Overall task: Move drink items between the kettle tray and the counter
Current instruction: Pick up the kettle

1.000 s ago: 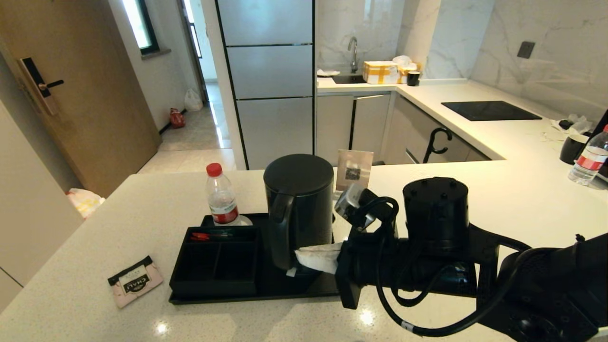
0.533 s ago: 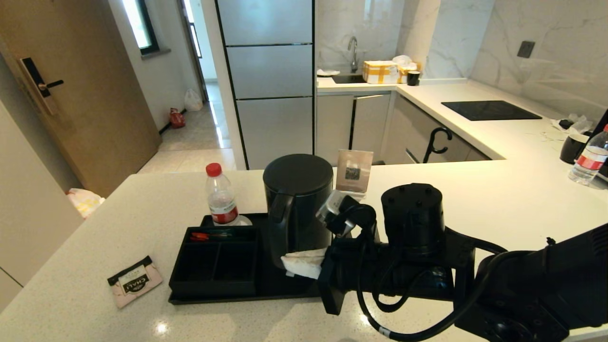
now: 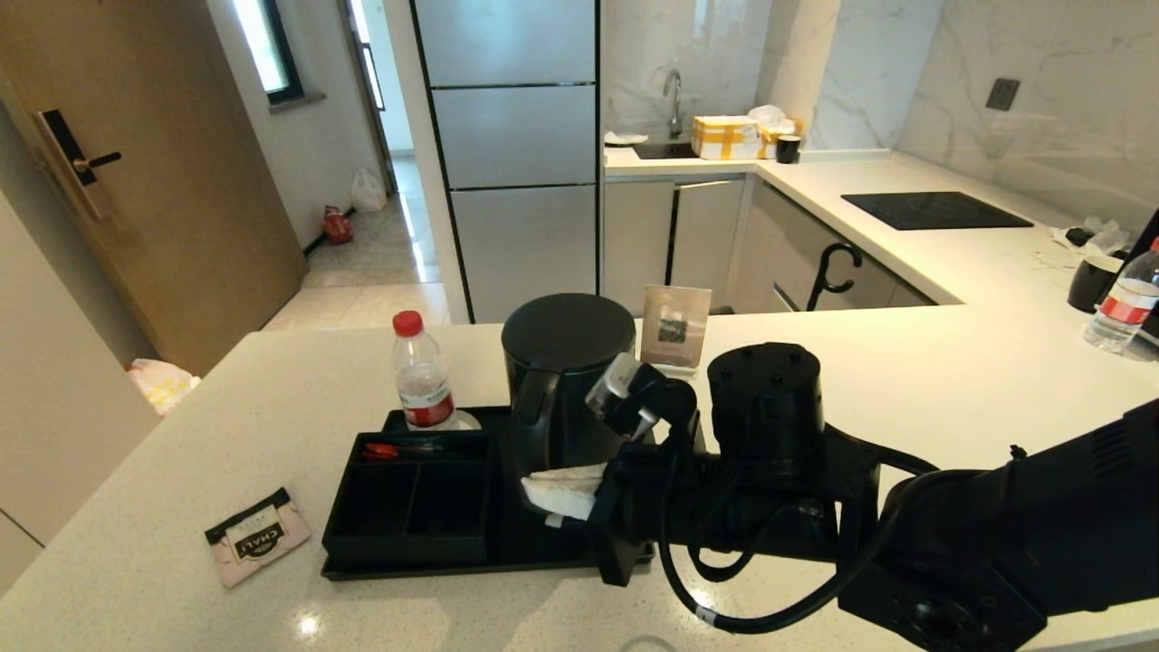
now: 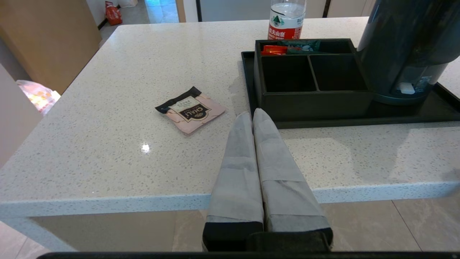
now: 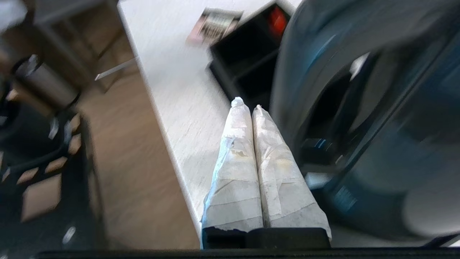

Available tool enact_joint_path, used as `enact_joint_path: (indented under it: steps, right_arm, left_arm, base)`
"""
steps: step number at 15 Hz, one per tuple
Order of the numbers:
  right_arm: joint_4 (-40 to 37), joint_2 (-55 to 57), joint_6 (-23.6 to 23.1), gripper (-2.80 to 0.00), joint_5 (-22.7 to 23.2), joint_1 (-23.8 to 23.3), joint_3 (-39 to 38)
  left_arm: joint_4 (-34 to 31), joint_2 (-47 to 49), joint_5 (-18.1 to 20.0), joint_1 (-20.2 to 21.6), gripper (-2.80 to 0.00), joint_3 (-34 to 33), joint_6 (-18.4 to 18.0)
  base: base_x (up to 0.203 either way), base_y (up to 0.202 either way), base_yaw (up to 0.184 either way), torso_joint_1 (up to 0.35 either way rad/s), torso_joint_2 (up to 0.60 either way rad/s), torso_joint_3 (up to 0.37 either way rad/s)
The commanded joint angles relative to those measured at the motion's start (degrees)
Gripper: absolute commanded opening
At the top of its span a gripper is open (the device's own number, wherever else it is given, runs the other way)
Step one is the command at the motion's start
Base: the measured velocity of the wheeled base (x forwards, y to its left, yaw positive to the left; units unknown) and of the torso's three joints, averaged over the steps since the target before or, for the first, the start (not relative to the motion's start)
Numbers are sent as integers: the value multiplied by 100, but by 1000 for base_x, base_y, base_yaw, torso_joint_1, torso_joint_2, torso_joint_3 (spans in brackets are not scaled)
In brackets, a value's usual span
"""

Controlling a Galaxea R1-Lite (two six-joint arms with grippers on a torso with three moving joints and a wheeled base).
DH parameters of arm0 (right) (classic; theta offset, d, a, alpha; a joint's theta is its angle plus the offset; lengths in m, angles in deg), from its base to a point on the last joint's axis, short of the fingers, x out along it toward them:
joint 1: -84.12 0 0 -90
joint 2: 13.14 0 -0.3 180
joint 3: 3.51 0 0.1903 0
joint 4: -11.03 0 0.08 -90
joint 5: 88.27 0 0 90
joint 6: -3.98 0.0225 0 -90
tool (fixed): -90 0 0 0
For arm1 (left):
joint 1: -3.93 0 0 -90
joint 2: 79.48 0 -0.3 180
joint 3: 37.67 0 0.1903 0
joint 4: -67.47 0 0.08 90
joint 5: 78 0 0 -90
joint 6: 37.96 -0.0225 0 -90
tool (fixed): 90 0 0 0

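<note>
The matte-black kettle (image 3: 569,380) stands on the black tray (image 3: 453,566), hiding the base disc. My right gripper (image 3: 536,493) is shut and empty, its white-wrapped fingertips low by the kettle's loop handle (image 3: 536,426). In the right wrist view the gripper (image 5: 247,106) points past the blurred kettle (image 5: 359,108) toward the tray compartments (image 5: 244,61). The pink CHALI sachet (image 3: 258,536) lies flat on the white counter (image 3: 181,435), left of the tray. My left gripper (image 4: 251,115) is shut and empty, at the counter's front edge, short of the sachet (image 4: 190,109) and the tray (image 4: 359,123).
A red-capped water bottle (image 3: 421,376) stands at the tray's far left corner. Red packets (image 3: 394,447) lie in the rear compartment. A card stand (image 3: 675,328) is behind the kettle. A second bottle (image 3: 1123,303) and a black mug (image 3: 1091,282) sit far right.
My right arm has moved left along the tray's front, bringing its shut fingers from beside the kettle's base up against the handle side. Kettle, sachet and bottle have not moved.
</note>
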Motion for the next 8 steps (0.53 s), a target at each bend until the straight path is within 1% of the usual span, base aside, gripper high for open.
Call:
enact_joint_path:
  steps: [1, 8]
  right_arm:
    - [195, 210, 14, -280, -74, 10, 186]
    - [195, 382, 23, -280, -147, 39, 318]
  left_arm:
    - [-2, -11, -1, -1, -280, -1, 0]
    - [-2, -2, -1, 8, -280, -1, 0]
  base:
    - [0, 0, 0, 0, 0, 0]
    - [0, 0, 0, 0, 0, 0]
